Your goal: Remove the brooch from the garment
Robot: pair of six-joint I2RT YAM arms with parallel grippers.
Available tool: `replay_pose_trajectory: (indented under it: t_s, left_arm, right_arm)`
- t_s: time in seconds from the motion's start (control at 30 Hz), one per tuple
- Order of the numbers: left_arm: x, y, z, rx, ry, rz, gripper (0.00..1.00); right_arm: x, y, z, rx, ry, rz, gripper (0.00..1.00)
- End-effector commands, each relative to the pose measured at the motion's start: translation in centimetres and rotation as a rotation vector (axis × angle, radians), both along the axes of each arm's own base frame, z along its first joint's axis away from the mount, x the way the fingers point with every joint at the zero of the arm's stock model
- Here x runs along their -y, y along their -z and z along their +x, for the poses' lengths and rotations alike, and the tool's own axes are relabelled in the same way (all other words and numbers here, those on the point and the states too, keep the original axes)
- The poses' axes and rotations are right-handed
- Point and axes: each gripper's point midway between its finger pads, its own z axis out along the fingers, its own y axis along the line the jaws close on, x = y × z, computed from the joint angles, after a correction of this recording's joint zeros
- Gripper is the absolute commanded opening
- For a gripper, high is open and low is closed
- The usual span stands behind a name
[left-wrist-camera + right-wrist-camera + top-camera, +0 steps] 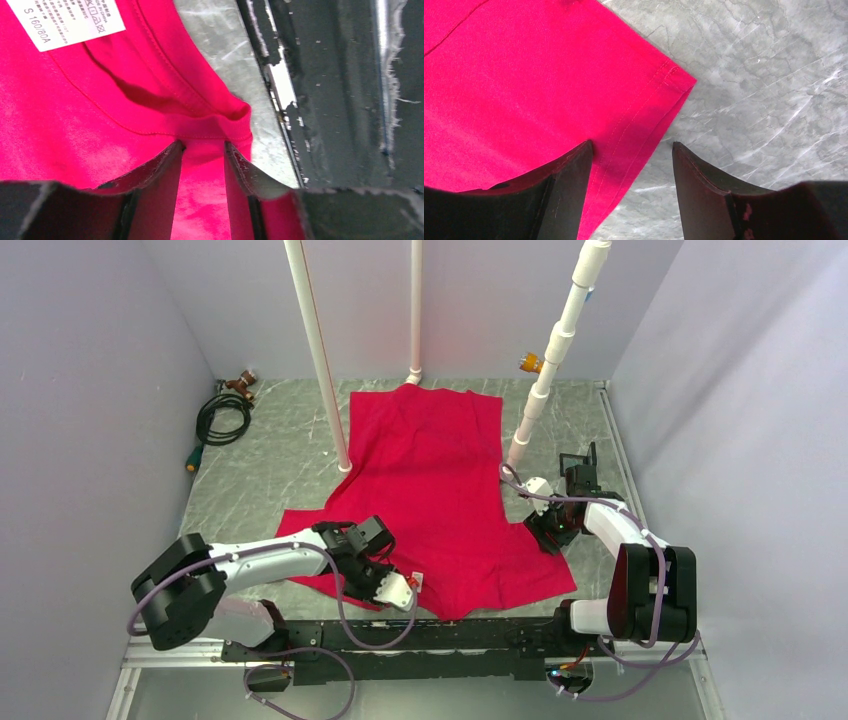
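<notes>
The garment (pixel 430 490), a bright red T-shirt, lies flat on the table with its neckline toward the arms. Its white label (pixel 416 580) shows at the collar and fills the top left of the left wrist view (pixel 65 20). The brooch is not visible in any view. My left gripper (pixel 398 592) is over the collar (pixel 215 117), its jaws a narrow gap apart with red cloth between the fingertips (pixel 175 152). My right gripper (pixel 548 536) is open over the right sleeve's hem corner (pixel 659 95), one finger above the cloth and the other above bare table.
Three white pipe posts (pixel 320 350) stand around the far part of the shirt. A coiled black hose (pixel 222 418) lies at the back left. The black base rail (pixel 345 100) runs just beyond the collar. Grey walls close in both sides.
</notes>
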Motion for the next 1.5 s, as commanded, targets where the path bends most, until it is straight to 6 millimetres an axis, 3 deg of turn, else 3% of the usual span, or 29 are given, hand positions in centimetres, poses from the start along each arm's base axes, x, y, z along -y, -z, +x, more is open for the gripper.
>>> replay_pose_trajectory:
  t_s: [0.0, 0.17, 0.33, 0.37, 0.4, 0.43, 0.57, 0.8, 0.97, 1.13, 1.27, 1.37, 1.47]
  left_arm:
    - [-0.1, -2.1, -1.8, -0.122, -0.026, -0.047, 0.45]
    - [-0.2, -6.5, 0.6, -0.147, -0.162, -0.201, 0.56]
    - [-3.1, -9.1, 4.2, -0.087, -0.342, -0.310, 0.69]
    - [-3.8, -9.9, 5.1, -0.078, -0.390, -0.341, 0.74]
    - [-4.4, -10.5, 5.7, -0.075, -0.434, -0.370, 0.93]
    - [-5.6, -11.2, 6.9, -0.060, -0.503, -0.397, 0.99]
    - [-9.2, -13.8, 9.9, -0.029, -0.718, -0.513, 0.99]
    - [-16.3, -16.8, 13.8, -0.099, -1.108, -0.665, 1.00]
    - [-22.3, -16.9, 16.4, -0.190, -1.313, -0.708, 0.99]
    - [-27.8, -15.1, 19.1, -0.253, -1.556, -0.796, 1.00]
    - [-29.9, -12.8, 19.7, -0.132, -1.687, -0.741, 1.00]
    - [-31.0, -12.0, 20.0, 0.044, -1.762, -0.645, 1.00]
    - [-30.5, -11.9, 20.1, 0.176, -1.765, -0.575, 0.99]
  right_arm:
    - [3.1, 0.8, 0.8, 0.023, -0.013, -0.154, 0.62]
    - [3.8, -0.2, 1.6, 0.061, -0.010, -0.176, 0.70]
    - [2.8, -2.5, 2.4, 0.119, -0.016, -0.122, 0.84]
    - [2.6, -3.1, 2.6, 0.140, -0.019, -0.114, 0.86]
    - [2.5, -3.8, 2.8, 0.161, -0.022, -0.106, 0.88]
    - [2.3, -4.6, 3.0, 0.192, -0.022, -0.098, 0.90]
    - [1.1, -7.5, 3.6, 0.261, -0.016, -0.032, 1.00]
    - [-1.1, -12.7, 5.5, 0.397, 0.066, 0.124, 1.00]
    - [-3.2, -15.1, 7.0, 0.449, 0.169, 0.301, 1.00]
    - [-3.6, -14.3, 8.1, 0.456, 0.295, 0.413, 1.00]
    - [-2.4, -12.7, 8.4, 0.408, 0.379, 0.444, 1.00]
    - [-0.2, -12.1, 8.9, 0.389, 0.463, 0.438, 1.00]
    - [1.1, -11.2, 9.0, 0.376, 0.516, 0.427, 1.00]
